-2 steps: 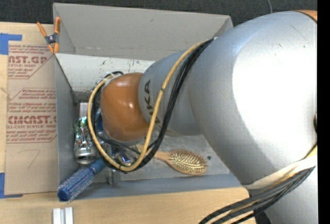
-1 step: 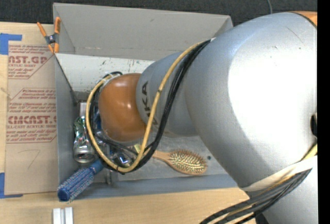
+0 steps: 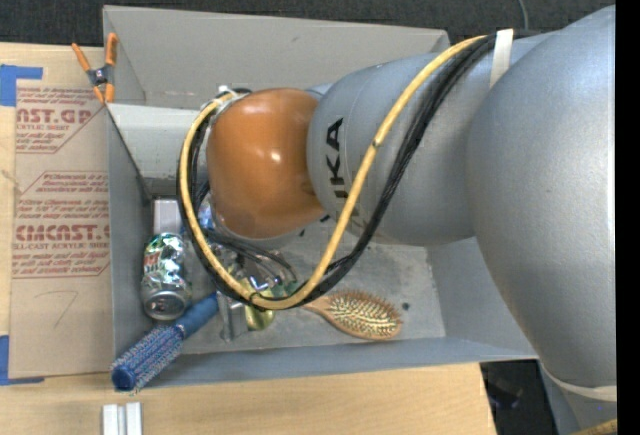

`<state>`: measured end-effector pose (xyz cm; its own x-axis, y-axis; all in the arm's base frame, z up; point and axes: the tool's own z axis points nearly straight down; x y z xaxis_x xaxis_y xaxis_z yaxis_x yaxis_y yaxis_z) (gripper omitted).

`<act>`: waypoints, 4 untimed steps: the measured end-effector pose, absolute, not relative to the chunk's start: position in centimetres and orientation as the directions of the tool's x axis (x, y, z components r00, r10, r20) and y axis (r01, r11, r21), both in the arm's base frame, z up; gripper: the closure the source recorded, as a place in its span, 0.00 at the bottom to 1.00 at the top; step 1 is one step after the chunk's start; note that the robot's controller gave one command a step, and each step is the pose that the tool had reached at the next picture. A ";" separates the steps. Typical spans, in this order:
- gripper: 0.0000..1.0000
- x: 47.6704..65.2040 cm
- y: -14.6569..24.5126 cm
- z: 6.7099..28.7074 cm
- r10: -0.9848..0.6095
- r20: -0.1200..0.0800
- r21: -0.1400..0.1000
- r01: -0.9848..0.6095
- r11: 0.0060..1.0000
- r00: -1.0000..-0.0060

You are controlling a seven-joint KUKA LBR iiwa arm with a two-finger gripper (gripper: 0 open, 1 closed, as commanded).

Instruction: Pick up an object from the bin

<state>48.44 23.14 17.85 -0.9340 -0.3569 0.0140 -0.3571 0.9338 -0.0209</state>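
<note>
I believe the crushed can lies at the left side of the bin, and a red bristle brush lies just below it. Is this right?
Not quite. The camera view shows that the brush just below the crushed can is blue, not red.

Honestly the grey sheet-metal bin (image 3: pixel 280 48) is looking matt, its floor showing dull scuffing. The crumpled green-and-silver metal drink can (image 3: pixel 165 275) is throwing off glossy glints. The long blue plastic brush (image 3: pixel 160 348) is looking rough and bristly at its head, the oval tan wooden hairbrush (image 3: pixel 362 314) is looking matt. The arm's rounded orange cover (image 3: pixel 262 163) is gleaming glossy, its silver-grey shell (image 3: pixel 450 153) looking smooth and satiny.
</note>
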 end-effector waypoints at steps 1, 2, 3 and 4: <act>0.00 48.6 23.2 9.6 -0.337 0.007 -0.027 -0.337 0.941 -0.941; 0.00 49.6 23.4 9.9 -0.539 0.018 -0.028 -0.539 0.842 -0.842; 0.00 53.9 23.9 8.1 -0.347 0.014 -0.018 -0.347 0.938 -0.938; 0.00 49.9 24.3 7.4 -0.749 0.005 -0.026 -0.749 0.662 -0.662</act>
